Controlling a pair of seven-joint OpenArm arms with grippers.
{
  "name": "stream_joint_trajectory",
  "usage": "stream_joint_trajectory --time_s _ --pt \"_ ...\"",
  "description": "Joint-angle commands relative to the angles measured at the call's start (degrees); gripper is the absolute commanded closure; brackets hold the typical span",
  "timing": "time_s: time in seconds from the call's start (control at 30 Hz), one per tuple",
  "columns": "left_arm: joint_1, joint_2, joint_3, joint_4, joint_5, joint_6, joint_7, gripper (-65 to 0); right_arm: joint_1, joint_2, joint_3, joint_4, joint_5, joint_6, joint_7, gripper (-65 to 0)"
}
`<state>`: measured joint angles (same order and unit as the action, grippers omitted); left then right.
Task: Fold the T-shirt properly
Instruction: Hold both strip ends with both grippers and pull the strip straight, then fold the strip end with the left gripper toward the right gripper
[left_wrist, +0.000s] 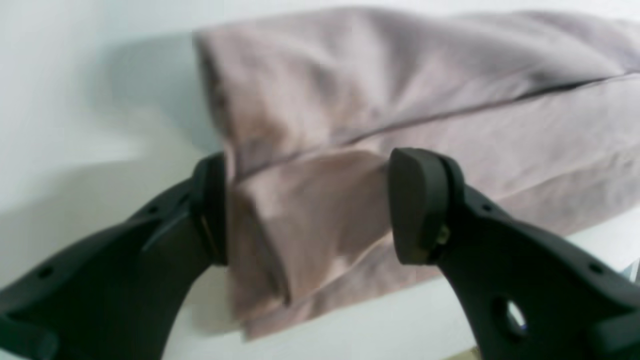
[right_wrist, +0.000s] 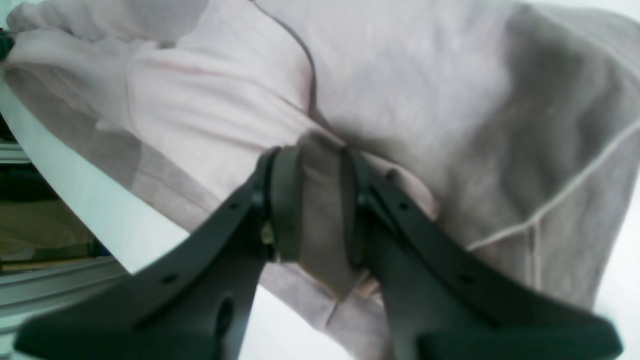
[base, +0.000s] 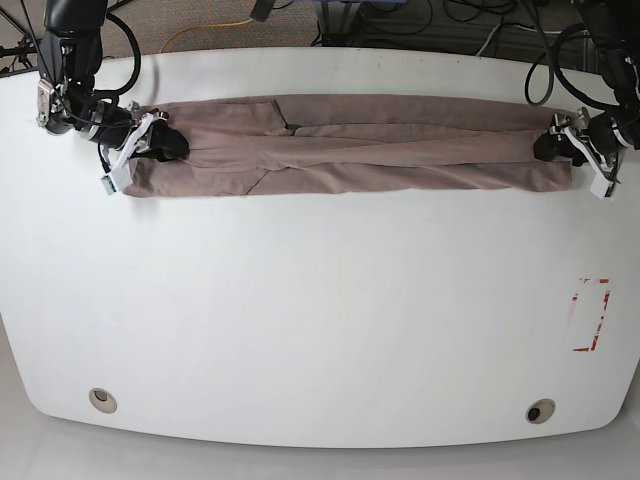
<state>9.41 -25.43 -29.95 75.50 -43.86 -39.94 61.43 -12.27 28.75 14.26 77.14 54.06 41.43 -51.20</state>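
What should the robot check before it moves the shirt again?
1. Right jaws pinching the shirt: ok, fabric sits clamped between them.
2. Left jaws gripping: not ok, they stand wide apart around the shirt's end.
3. Shirt folded into a long strip: ok.
4. Strip lying flat: not ok, it looks bunched near the right gripper.
5. Shirt fully on the table: ok.
6. Left gripper at the strip's other end: ok.

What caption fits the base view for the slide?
T-shirt folded into a long band on the white table, right pincer clamping one end, left pincer open at the other.
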Motion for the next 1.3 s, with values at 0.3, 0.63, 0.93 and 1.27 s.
stream_joint_trajectory --time_s 0.3,0.63,0.93,1.27 --pt "0.22 0.16 -0.24 0.76 0.47 -0.06 0.77 -1.8 -0.17 0.39 -0.24 0.53 -3.73 -1.43 -2.91 -13.8" --pt "2.77 2.88 -4.11 21.51 0.30 -0.06 5.87 -3.1 0.01 0.39 -0.24 0.53 -3.73 -1.43 -2.91 -13.8" --pt "0.92 11.32 -0.68 36.89 0.12 -0.06 18.53 -3.5 0.01 0.30 -0.24 0.53 -3.73 -1.43 -2.91 -13.8" --pt "-2.33 17.56 14.17 37.42 0.30 -0.06 18.57 -3.6 0.10 0.30 -0.24 0.53 -3.65 -1.43 -3.00 -13.8"
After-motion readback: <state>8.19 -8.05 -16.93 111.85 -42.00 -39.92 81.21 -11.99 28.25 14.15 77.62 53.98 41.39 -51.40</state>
